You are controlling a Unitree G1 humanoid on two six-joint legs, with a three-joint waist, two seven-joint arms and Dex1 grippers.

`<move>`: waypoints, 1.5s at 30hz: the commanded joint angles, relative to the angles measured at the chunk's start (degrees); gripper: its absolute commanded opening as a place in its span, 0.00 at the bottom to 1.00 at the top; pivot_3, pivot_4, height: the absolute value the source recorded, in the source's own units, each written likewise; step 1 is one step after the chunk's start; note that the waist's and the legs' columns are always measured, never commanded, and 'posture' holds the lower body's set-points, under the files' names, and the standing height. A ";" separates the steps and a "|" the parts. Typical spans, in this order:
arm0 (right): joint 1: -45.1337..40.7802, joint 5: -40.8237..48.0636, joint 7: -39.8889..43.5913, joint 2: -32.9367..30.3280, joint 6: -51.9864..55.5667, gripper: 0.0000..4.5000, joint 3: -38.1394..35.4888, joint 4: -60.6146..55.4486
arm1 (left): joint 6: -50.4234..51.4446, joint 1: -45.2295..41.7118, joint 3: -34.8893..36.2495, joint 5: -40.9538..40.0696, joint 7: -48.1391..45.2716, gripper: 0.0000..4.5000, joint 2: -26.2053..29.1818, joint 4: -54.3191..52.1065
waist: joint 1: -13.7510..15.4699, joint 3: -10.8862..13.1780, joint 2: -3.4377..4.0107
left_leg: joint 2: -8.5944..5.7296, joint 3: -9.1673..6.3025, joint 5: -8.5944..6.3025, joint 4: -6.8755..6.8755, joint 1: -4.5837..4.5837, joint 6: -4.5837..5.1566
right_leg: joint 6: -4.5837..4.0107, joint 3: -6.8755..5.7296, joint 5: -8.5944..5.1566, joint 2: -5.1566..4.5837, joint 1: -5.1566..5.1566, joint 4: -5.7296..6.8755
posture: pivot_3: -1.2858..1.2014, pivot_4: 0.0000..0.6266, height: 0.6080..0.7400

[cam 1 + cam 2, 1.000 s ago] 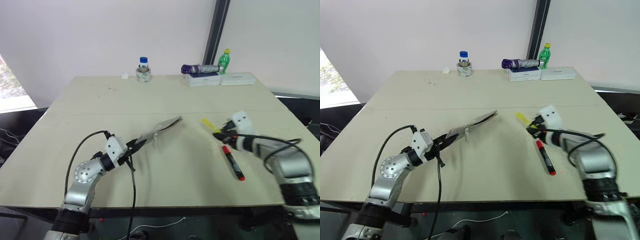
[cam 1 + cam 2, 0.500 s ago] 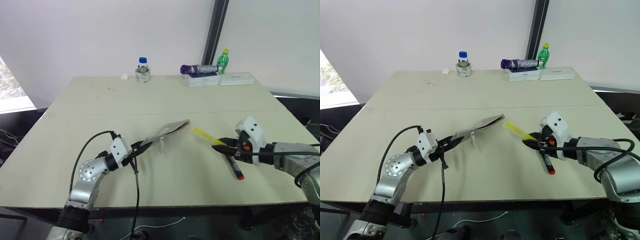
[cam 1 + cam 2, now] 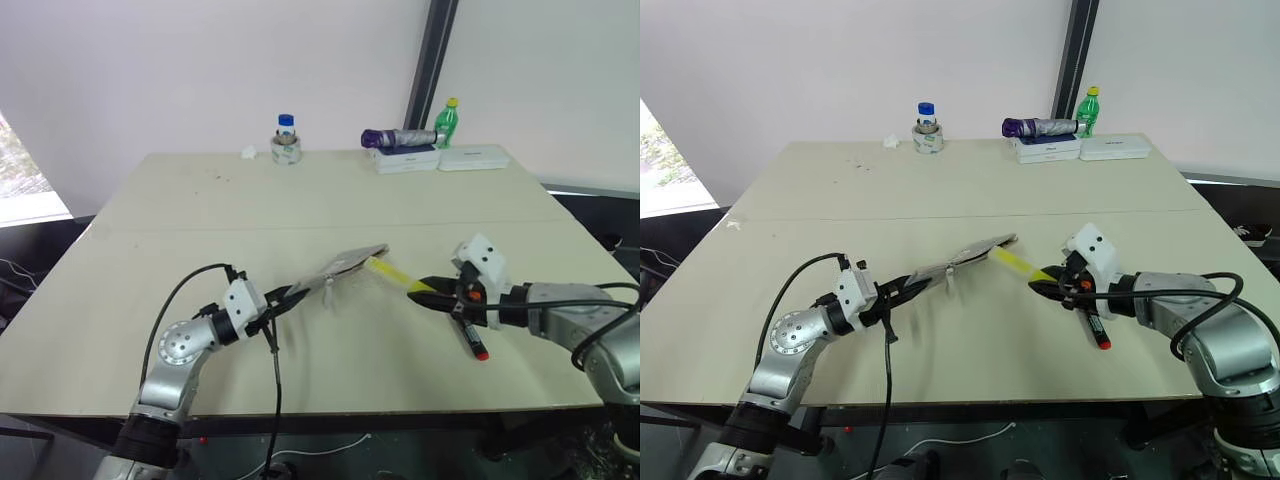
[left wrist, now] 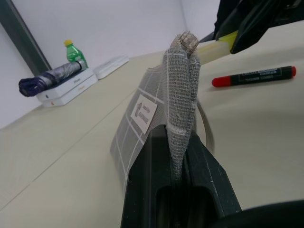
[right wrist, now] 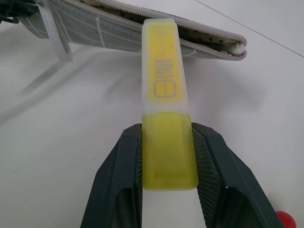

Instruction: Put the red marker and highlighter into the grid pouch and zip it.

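The right gripper point(image 5: 166, 190) clamps the highlighter point(image 5: 165, 118) by its capped end, jaws closed snug on both sides, the rear end reaching the open edge of the grid pouch point(image 3: 345, 266). The left gripper point(image 3: 291, 295) is pinched fully shut on the pouch's near end (holding it raised off the table point(image 3: 300, 200)). The red marker point(image 3: 471, 336) lies on the table under the right gripper.

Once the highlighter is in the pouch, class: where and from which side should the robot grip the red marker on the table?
Grip the red marker across the middle of its barrel, from above with the fingers straddling it. It lies flat on the table, so only the top and long sides are free. The right gripper, now holding the highlighter, is right beside it.
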 commanded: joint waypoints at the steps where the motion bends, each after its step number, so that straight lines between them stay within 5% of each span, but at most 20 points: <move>1: -1.11 0.82 0.31 0.03 -0.77 0.20 0.04 -0.75 | -0.96 0.34 0.04 -0.59 -0.26 0.00 0.43 -2.78 | -0.03 0.00 0.00 | 0.00 0.00 0.00 0.00 0.00 0.00 | 0.00 0.00 0.00 0.00 0.00 0.00 | 0.52 0.24 0.97; 19: 0.05 1.96 3.63 -2.44 -1.02 0.20 0.66 -4.63 | -4.06 0.23 -1.64 0.49 -3.66 0.00 2.59 -1.46 | -0.01 0.00 0.00 | 0.00 0.00 0.00 0.00 0.00 0.00 | -0.01 0.00 0.00 0.00 0.00 -0.04 | 0.52 0.24 0.97; 37: -1.54 -6.84 12.90 -8.38 -9.89 0.20 16.01 -4.56 | -11.80 -2.23 -7.66 0.96 -15.21 0.00 6.55 -2.10 | -0.03 0.00 0.00 | 0.01 0.00 -0.03 -0.09 -0.03 0.04 | 0.01 -0.03 0.01 0.00 0.10 -0.44 | 0.52 0.24 0.97; 45: -0.58 -7.64 13.05 -9.44 -11.24 0.20 12.08 -3.09 | -11.37 -2.70 -6.08 0.24 -13.86 0.00 6.44 -0.49 | 0.00 0.00 0.00 | 0.01 -0.02 -0.04 -0.10 -0.03 0.05 | 0.01 -0.05 0.01 0.00 0.12 -0.48 | 0.52 0.24 0.97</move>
